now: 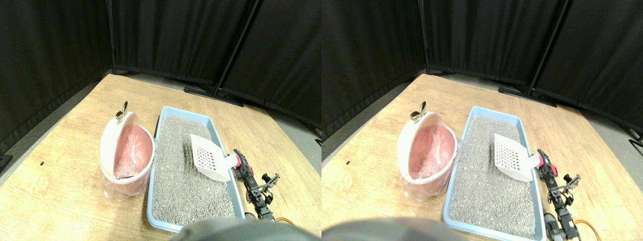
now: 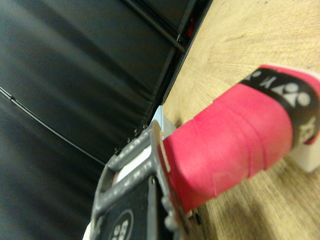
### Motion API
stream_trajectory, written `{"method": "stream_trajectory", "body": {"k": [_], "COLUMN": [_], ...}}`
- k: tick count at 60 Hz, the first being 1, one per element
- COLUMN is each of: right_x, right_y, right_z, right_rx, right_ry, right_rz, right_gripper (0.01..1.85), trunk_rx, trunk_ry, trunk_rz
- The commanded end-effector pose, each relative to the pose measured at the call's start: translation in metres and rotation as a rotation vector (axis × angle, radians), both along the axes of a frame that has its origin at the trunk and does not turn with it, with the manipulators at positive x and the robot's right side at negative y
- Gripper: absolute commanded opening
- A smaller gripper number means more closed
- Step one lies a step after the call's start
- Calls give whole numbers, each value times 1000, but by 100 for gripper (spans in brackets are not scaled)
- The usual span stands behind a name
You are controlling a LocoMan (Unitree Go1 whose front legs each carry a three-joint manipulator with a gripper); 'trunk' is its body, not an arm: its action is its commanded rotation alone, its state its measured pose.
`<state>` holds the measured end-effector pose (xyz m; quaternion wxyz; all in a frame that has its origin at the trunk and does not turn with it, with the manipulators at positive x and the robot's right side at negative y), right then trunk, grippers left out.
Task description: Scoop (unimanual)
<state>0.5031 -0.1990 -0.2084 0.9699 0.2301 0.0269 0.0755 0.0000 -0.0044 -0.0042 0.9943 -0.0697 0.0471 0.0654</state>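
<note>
Stereo pair view shows the right pincer [image 1: 240, 161] clamped on the red-wrapped handle of the white slotted scoop [image 1: 209, 158], resting in the litter tray [image 1: 156, 201] by its right rim. Best dip the blade shallowly, level, then lift toward the pink bin [image 1: 126, 150].

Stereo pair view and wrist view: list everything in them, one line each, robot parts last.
Litter tray: one, light blue, centre of the wooden floor, filled with grey litter.
Scoop: one, white, slotted, on the litter at the tray's right side.
Scoop handle: one, wrapped in red tape, beside the jaw.
Bin: one, white rim, pink inside, clear liner, touching the tray's left wall.
Metal clip: one, silvery, on the bin's far rim.
Curtains: black, behind the floor.
Right gripper: one, black, at the scoop handle.
</note>
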Motion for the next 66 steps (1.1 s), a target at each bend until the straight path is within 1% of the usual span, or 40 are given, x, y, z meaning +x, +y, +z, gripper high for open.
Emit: {"method": "stream_trajectory", "body": {"k": [1,2,3,4,5,7,8,10,12,13,16,17,20,26,27,30,34,37,39,40,41,45,46,48,51,53,54,56,57,58,60,62,63,65,66], "right_x": [-6,-7,-7,-8,-8,-10,-10,-11,-11,-14,-15,-17,-19,-24,-25,-27,-34,-36,-42,-42,-43,-46,-49,-51,-54,-57,-57,-59,-60,-60,-62,-62,-66,-68,-68], "right_y": [-5,-6,-6,-7,-7,-8,-8,-8,-8,-6,-6,-4,-4,-3,-3,-3,-3,-3,-4,-4,-4,-4,-4,-4,-4,-5,-5,-6,-7,-7,-7,-7,-8,-8,-8], "right_z": [-9,-8,-8,-7,-6,-4,-4,-1,-1,3,3,6,7,10,11,13,18,20,26,26,28,30,34,37,40,42,42,44,44,44,46,46,47,48,48], "right_rx": [-53,-66,-66,-100,-118,-142,-142,-172,-172,-160,-157,-157,-136,-144,-136,-147,-138,-143,-156,-156,-183,-200,-221,-232,-236,-245,-245,-223,-227,-227,-222,-222,-207,-205,-205], "right_ry": [119,144,144,183,201,237,237,272,272,287,286,285,279,258,245,236,190,189,159,159,133,138,115,110,95,50,50,8,-26,-26,-41,-41,-73,-83,-83], "right_rz": [-93,-89,-89,-79,-75,-57,-57,-40,-40,-23,-37,-23,-20,-17,-16,-17,-14,-19,-25,-25,-9,-17,-10,-22,-34,-26,-26,-37,-28,-28,-42,-42,-57,-71,-71], "right_gripper": [44,73,73,100,108,132,132,149,149,156,160,161,162,161,160,159,155,153,151,151,150,149,145,142,137,127,127,111,104,104,94,94,75,63,63], "trunk_rx": [-18,-18,-18,-18,-18,-18,-18,-17,-17,-17,-17,-15,-14,-14,-9,-9,-5,-5,0,0,1,2,5,5,11,13,13,16,16,16,18,18,21,23,23], "trunk_ry": [2,3,3,3,3,4,4,5,5,5,5,7,8,8,8,8,8,8,8,8,8,7,6,6,5,5,5,5,5,5,4,4,4,3,3], "trunk_rz": [-6,-6,-6,-6,-6,-7,-7,-9,-9,-9,-9,-18,-20,-20,-29,-29,-41,-41,-52,-52,-57,-62,-68,-68,-81,-86,-86,-92,-92,-92,-99,-99,-107,-112,-112]}}
